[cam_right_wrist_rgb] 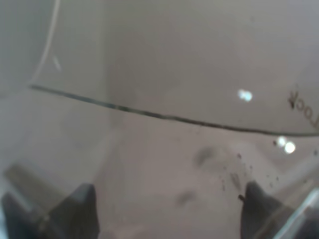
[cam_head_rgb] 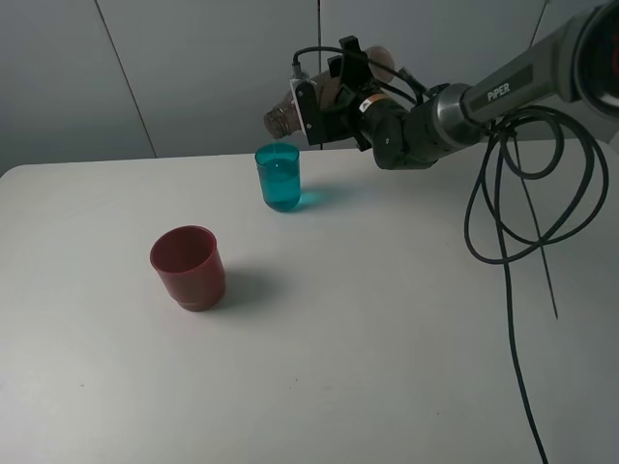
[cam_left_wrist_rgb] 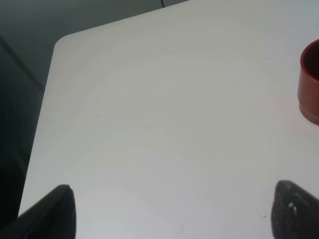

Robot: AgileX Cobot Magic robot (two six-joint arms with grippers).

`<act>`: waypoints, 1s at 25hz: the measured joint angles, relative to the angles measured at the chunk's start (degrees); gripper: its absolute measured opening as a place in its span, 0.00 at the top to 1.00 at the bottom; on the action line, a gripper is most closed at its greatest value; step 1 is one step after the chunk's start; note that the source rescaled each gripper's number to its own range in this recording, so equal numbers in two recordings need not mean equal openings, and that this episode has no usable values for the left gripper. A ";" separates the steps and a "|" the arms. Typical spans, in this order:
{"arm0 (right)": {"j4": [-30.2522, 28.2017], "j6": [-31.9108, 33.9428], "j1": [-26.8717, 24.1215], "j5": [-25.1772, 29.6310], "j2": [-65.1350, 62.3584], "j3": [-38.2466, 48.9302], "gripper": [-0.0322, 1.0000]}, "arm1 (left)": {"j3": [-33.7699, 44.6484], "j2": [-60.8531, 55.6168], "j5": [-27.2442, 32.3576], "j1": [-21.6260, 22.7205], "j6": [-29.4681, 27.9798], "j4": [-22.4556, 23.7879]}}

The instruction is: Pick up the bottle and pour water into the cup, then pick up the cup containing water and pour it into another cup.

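My right gripper (cam_head_rgb: 336, 100) is shut on the smoky grey-brown bottle (cam_head_rgb: 281, 117), which lies nearly level in the air with its open neck just above and behind the cup (cam_head_rgb: 279, 179). That teal cup stands upright on the white table (cam_head_rgb: 387, 338). The squat dark red other cup (cam_head_rgb: 189, 267) stands upright nearer the front left, apart from both. In the right wrist view the bottle's translucent wall (cam_right_wrist_rgb: 164, 99) fills the picture between the fingertips (cam_right_wrist_rgb: 79, 209). My left gripper (cam_left_wrist_rgb: 174, 214) is open over bare table, with the red cup (cam_left_wrist_rgb: 310, 82) off to its side.
Black cables (cam_head_rgb: 503, 193) hang in loops from the right arm down over the table's right side. A grey wall stands just behind the table's back edge (cam_head_rgb: 145, 160). The left wrist view shows the table's rounded corner (cam_left_wrist_rgb: 62, 42) and a dark drop beyond it.
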 joint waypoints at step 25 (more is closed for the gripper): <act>-3.56 80.62 -5.01 1.36 -13.29 24.40 0.96 | 0.00 0.00 0.00 0.00 0.23 0.00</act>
